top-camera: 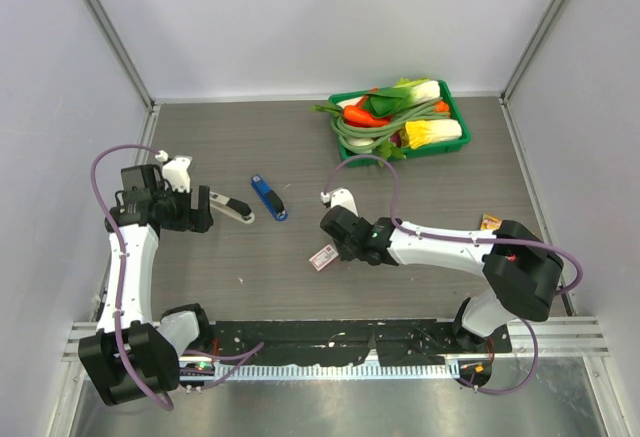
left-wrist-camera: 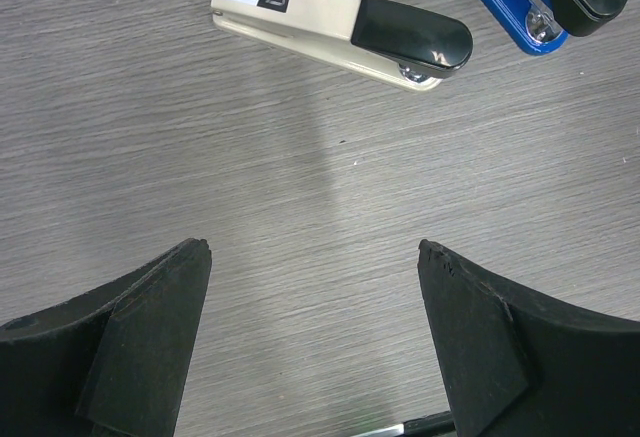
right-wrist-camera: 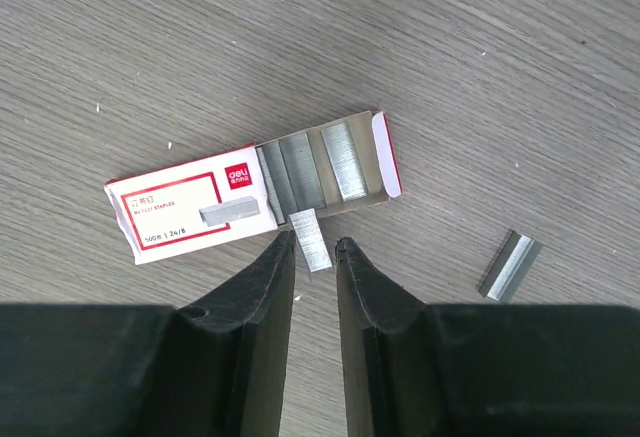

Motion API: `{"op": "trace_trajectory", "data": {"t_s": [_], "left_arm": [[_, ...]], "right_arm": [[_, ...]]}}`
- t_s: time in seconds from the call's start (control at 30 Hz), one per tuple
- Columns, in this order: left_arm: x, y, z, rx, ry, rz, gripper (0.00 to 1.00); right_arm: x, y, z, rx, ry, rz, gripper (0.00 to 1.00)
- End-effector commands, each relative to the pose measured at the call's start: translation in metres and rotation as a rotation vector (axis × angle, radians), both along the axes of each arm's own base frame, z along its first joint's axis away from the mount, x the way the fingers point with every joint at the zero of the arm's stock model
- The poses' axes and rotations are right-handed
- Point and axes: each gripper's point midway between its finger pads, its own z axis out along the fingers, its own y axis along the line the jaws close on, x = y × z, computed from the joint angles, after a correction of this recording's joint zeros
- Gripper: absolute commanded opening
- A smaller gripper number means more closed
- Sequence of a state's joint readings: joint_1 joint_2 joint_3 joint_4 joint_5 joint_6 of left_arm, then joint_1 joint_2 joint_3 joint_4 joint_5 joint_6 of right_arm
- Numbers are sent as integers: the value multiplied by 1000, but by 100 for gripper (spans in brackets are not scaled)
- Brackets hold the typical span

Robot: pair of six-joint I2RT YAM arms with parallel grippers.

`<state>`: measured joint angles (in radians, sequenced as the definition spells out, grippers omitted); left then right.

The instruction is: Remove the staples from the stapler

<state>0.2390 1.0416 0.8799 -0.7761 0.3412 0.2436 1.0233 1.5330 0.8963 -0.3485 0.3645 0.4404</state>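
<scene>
A cream stapler [left-wrist-camera: 340, 25] with a black cap lies closed on the table, ahead of my left gripper [left-wrist-camera: 312, 252]. That gripper is wide open and empty; in the top view it [top-camera: 207, 207] is just left of the stapler [top-camera: 237, 212]. My right gripper [right-wrist-camera: 315, 242] hovers with its jaws narrowly apart around one end of a silvery strip of staples [right-wrist-camera: 308, 229]. The strip touches the left finger, and a thin gap shows on the right. The strip's other end lies against the open white-and-pink staple box [right-wrist-camera: 250, 195]. A second strip [right-wrist-camera: 510, 265] lies loose to the right.
A blue stapler [top-camera: 268, 197] lies right of the cream one. A green basket [top-camera: 345, 152] of toy vegetables stands at the back right. A small orange item [top-camera: 490, 222] lies near the right arm's elbow. The staple box [top-camera: 323, 257] is mid-table.
</scene>
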Motion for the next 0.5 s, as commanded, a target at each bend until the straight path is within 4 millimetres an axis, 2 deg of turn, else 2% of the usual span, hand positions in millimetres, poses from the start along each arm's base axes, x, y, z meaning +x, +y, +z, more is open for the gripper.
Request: {"op": "trace_trajectory", "data": {"t_s": [0.0,0.47], "left_arm": [[-1,1,4,8,-24,-8,89],[-1,0,3,6,-16,-13,89]], "right_arm": [[3,-1,6,6,-25,5,28],[-7,0,-26,-17,28,60,28]]}}
